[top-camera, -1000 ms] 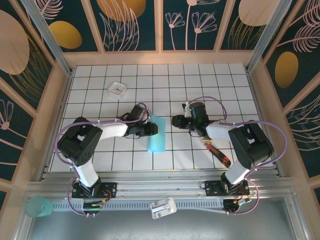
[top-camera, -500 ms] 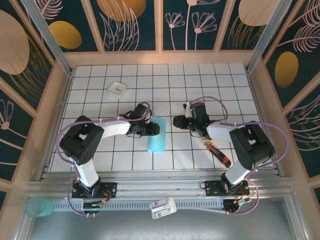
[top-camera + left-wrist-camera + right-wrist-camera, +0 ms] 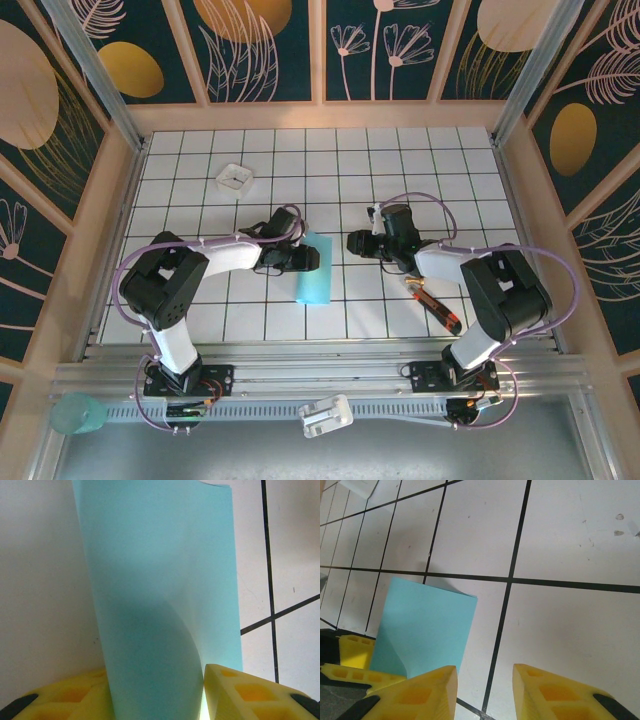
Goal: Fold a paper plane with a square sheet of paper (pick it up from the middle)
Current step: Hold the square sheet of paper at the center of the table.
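Top external: the square sheet of paper [image 3: 313, 275], folded narrow, lay on the counter [image 3: 400, 160], with the left jaws at its left edge and the right jaws near but apart. A white tray [image 3: 236, 177] stood far-left. A red-and-black tool [image 3: 437, 306] lay beside the right arm [image 3: 500, 290].
Left wrist: the left jaws stood part open over the curled sheet [image 3: 160, 605].
Right wrist: the right jaws stood released and empty.

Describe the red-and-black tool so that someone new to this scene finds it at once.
On the white gridded table, go to the near right side, beside the right arm. The red-and-black tool lies diagonally on the tiles. It is the one slim, dark stick, unlike the turquoise paper and the white tray.
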Robot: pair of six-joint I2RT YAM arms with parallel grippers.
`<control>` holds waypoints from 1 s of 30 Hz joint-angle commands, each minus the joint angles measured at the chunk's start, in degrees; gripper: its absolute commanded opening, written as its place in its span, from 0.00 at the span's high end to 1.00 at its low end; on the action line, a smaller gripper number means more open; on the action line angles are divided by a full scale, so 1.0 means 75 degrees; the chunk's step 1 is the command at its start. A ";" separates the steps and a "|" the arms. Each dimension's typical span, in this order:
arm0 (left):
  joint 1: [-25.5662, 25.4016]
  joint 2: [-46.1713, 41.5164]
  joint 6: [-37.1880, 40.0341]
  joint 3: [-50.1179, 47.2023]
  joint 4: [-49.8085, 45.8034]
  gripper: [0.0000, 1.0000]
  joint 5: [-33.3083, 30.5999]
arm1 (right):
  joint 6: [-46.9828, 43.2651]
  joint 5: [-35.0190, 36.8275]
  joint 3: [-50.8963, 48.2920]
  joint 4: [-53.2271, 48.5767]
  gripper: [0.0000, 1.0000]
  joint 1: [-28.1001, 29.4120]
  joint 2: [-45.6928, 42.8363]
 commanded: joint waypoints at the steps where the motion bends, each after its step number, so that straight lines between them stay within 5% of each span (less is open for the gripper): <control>1: -0.0069 0.0637 0.0051 -0.0310 -0.0604 0.52 -0.0409 | -0.0024 -0.0106 -0.0097 0.0004 0.66 -0.0033 -0.0157; 10: -0.0071 0.0657 0.0030 -0.0365 -0.0545 0.53 -0.0413 | 0.0316 -0.0645 -0.0164 0.0337 0.68 0.0036 -0.0054; 19: -0.0071 0.0656 0.0016 -0.0391 -0.0522 0.53 -0.0421 | 0.1371 -0.1673 -0.0227 0.1045 1.00 0.0659 0.0473; 30: -0.0066 0.0640 0.0026 -0.0415 -0.0510 0.53 -0.0425 | 0.1891 -0.1606 0.0028 0.1352 1.00 0.1299 0.1319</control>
